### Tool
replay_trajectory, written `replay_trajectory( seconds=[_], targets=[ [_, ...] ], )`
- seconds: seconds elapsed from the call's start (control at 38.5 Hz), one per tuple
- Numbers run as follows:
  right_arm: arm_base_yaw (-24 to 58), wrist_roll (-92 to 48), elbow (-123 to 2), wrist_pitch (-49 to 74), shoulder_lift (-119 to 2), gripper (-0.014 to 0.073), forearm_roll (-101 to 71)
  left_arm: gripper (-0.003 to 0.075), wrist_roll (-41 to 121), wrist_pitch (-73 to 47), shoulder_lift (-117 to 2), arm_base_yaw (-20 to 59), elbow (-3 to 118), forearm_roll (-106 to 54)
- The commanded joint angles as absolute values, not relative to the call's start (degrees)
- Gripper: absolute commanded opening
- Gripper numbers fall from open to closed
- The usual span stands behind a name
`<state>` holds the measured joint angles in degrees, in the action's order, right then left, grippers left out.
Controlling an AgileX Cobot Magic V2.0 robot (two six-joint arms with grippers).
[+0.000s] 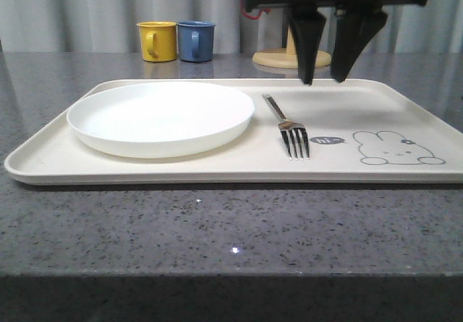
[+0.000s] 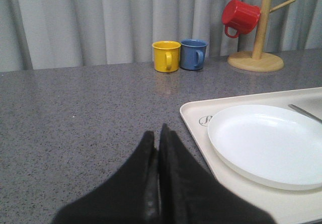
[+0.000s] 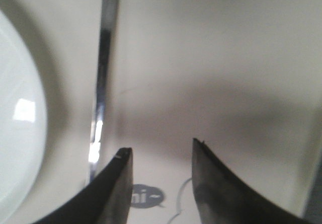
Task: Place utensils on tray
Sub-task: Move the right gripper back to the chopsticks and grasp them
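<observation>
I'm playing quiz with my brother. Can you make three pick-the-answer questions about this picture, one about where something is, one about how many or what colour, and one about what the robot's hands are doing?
1. Where is the fork?
A. on the tray, beside the plate
B. on the plate
C. inside the yellow mug

2. How many mugs hang on the wooden stand?
A. none
B. one, the red mug
C. three

3. What is the right gripper doing?
A. squeezing the fork
B. holding the plate
C. open, holding nothing

Answers:
1 A, the fork lies on bare tray, right of the plate.
2 B, a single red mug hangs there.
3 C, its fingers are spread above the tray.
</observation>
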<state>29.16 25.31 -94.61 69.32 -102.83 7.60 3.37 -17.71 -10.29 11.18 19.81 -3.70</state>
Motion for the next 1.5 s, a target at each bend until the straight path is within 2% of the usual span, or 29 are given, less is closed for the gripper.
replay_trajectory(
  seconds=[0.0,0.16,0.36,0.52,0.62,0.8,1.32,1.4,1.48],
  targets=[
    [26.96,20.00,-96.34,76.71,-97.69,0.0320,12.67,-0.0018,2.86,-12.78,-10.82,11.06,21.30,-3.83],
    [20.91,16.18,-93.90,76.71,-93.44,0.0320,12.61,-0.0018,2.86,-12.78,-10.82,11.06,21.30,-3.83],
    [6.23,9.65,-87.62,76.61,-88.25,0.0314,11.71,-0.0018,2.86,-12.78,-10.82,11.06,21.30,-3.83],
    [-3.24,2.90,-83.90,75.24,-87.97,0.0256,5.28,-0.0018,2.86,-12.78,-10.82,11.06,21.30,-3.83],
    [-6.73,0.49,-81.46,72.69,-88.03,0.0260,0.95,-0.0018,2.86,-12.78,-10.82,11.06,21.30,-3.83],
    [-6.77,-1.24,-79.98,69.90,-90.62,0.0324,-0.84,-0.0018,2.86,-12.78,-10.82,11.06,21.30,-3.83],
    [-6.77,-2.62,-79.98,68.67,-98.32,0.0318,-3.06,-0.0018,2.86,-12.78,-10.82,11.06,21.30,-3.83],
    [-6.77,-2.62,-79.98,68.86,-98.68,0.0293,-3.06,-0.0018,2.86,-12.78,-10.82,11.06,21.30,-3.83],
    [-6.77,-2.62,-79.98,69.23,-98.68,0.0203,-3.06,-0.0018,2.86,-12.78,-10.82,11.06,21.30,-3.83]
  ],
)
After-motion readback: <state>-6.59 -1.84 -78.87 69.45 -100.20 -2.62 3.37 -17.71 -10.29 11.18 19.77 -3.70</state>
